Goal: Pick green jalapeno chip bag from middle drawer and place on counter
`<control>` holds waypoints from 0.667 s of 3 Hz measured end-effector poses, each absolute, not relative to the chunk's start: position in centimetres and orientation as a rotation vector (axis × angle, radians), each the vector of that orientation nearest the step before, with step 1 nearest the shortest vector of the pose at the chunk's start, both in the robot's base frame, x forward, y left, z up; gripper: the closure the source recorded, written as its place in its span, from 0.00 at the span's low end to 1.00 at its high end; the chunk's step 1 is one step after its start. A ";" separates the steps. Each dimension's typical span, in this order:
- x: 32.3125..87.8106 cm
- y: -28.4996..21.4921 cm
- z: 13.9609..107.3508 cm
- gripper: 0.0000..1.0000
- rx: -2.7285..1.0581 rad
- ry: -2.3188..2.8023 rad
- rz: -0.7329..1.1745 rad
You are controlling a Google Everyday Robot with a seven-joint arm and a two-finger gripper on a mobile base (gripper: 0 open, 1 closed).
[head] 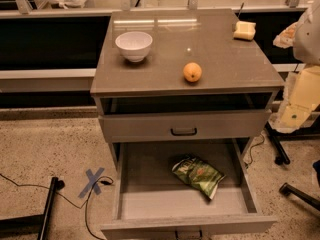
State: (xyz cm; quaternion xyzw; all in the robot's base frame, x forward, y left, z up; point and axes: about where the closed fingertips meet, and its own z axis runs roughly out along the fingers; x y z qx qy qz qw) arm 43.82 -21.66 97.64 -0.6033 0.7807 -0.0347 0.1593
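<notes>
The green jalapeno chip bag [198,175] lies flat on the floor of the open middle drawer [131,184], right of its centre, tilted with one corner toward the front right. The drawer is pulled far out below the cabinet. The counter [220,54] is the glossy grey-brown slab on top. My arm shows as pale parts at the right edge of the view, and the gripper [295,111] hangs there, right of the cabinet higher than the counter top, well apart from the bag.
On the counter stand a white bowl [134,45] at the back left, a round orange fruit [192,72] near the front and a yellow sponge [244,30] at the back right. The upper drawer [183,126] with a black loop handle is closed. Chair legs [300,194] and cables lie on the floor.
</notes>
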 end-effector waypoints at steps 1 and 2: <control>43.8 -21.7 97.6 0.00 -1.724 2.231 -0.099; 44.5 -21.9 96.3 0.00 -1.692 2.257 -0.097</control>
